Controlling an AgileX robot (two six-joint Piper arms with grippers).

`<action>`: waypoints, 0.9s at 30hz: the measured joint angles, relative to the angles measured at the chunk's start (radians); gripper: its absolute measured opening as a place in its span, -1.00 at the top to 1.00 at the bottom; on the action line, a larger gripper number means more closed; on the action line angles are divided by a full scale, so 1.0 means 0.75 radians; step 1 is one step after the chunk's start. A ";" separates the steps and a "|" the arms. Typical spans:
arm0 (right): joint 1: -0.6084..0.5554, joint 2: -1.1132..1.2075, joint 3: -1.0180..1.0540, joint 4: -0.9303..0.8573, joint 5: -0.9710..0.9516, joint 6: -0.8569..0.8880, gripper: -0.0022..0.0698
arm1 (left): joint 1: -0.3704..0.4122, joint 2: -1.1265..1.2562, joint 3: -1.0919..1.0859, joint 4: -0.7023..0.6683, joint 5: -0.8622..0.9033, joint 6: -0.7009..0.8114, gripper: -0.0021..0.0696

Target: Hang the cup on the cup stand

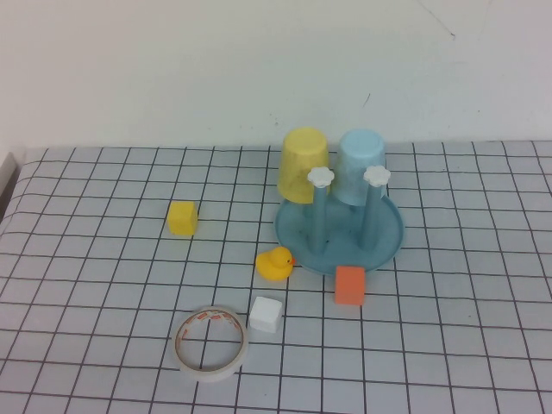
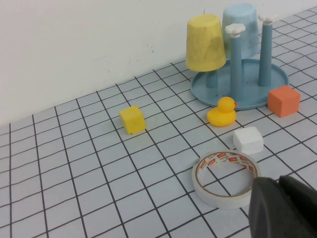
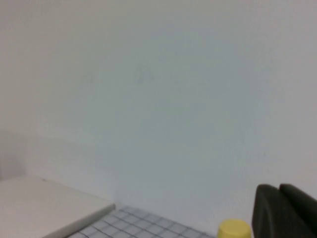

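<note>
High view: gridded table, white wall, both end effectors outside.

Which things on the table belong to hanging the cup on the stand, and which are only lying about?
For the job: blue cup, upside down at the cup stand; left gripper and right gripper, both away from it.

Lying about: duck, tape roll, yellow block, white block, orange block.

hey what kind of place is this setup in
Probably a lab test bench, not a kitchen: a grid-lined tabletop against a bare white wall, with practice props like the rubber duck, foam cubes and the cup stand.
</note>
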 joint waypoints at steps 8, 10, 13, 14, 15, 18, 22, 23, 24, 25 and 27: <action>0.000 0.000 0.141 0.000 -0.102 -0.044 0.94 | 0.000 0.000 0.000 0.000 0.000 0.000 0.95; 0.000 0.000 0.148 0.000 -0.147 -0.048 0.94 | 0.000 0.000 0.000 0.000 0.000 0.000 0.95; 0.000 0.000 0.150 0.002 -0.255 -0.079 0.94 | 0.000 0.000 0.000 0.000 0.000 0.000 0.95; 0.000 0.000 0.150 0.005 -0.284 -0.099 0.94 | 0.000 0.000 0.000 0.000 0.000 0.000 0.95; 0.000 0.000 0.150 0.005 -0.302 -0.121 0.94 | 0.000 0.000 0.000 0.000 0.000 0.000 0.95; 0.000 -0.020 0.176 0.007 -0.345 -0.143 0.94 | 0.000 0.000 0.000 0.000 0.001 0.000 0.95; 0.000 -0.101 0.257 -0.203 -0.467 0.048 0.94 | 0.000 0.000 0.000 0.000 0.001 0.000 0.95; -0.003 -0.127 0.290 -0.350 -0.492 0.186 0.94 | 0.000 0.000 0.000 0.000 0.001 0.000 0.95; -0.007 -0.153 0.323 -0.491 -0.505 0.363 0.94 | 0.000 0.000 0.000 0.000 0.003 0.000 0.95; -0.020 -0.177 0.357 -0.692 -0.508 0.574 0.94 | 0.000 0.000 0.000 0.000 0.003 0.000 0.95; -0.067 -0.211 0.413 -1.096 -0.496 1.005 0.94 | 0.000 0.000 0.000 0.000 0.004 0.000 0.95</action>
